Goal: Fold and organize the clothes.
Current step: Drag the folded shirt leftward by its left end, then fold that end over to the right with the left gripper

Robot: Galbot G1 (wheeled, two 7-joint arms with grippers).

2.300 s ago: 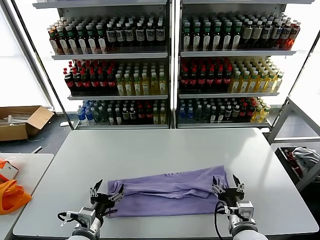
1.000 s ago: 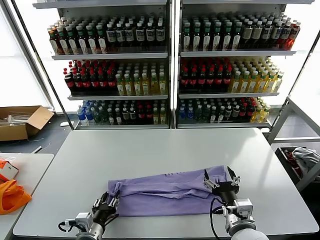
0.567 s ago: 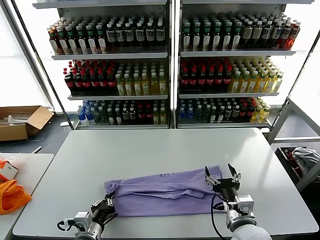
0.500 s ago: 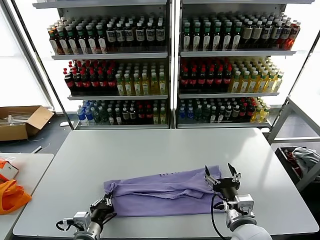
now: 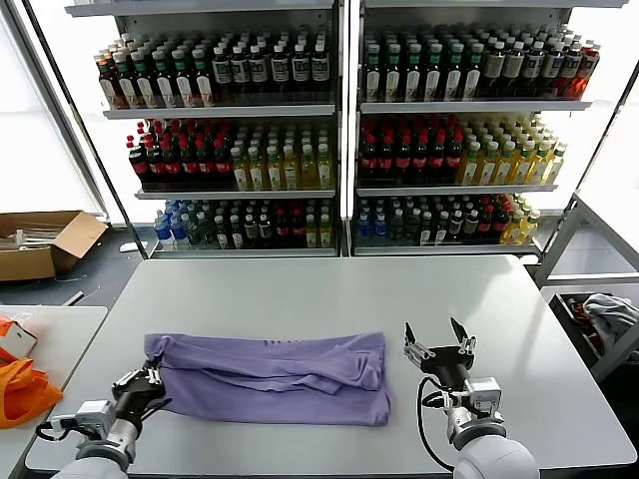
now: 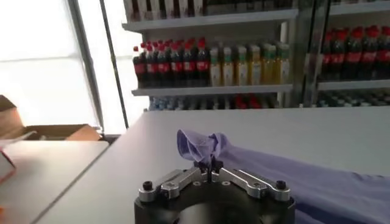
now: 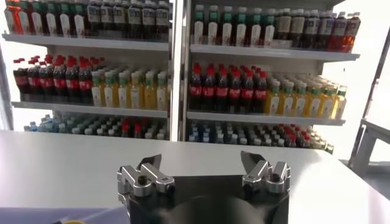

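The lavender shirt (image 5: 268, 364) lies in a crumpled band on the desk (image 5: 329, 289), along its near half and left of centre. The left gripper (image 5: 146, 381) sits at the shirt's left end, its fingers (image 6: 207, 165) pinched on a bunched corner of the fabric. The right gripper (image 5: 437, 348) stands just beside the shirt's right end, apart from it, fingers (image 7: 148, 162) spread wide and holding nothing. Bottle shelves (image 5: 339, 130) stand behind the desk.
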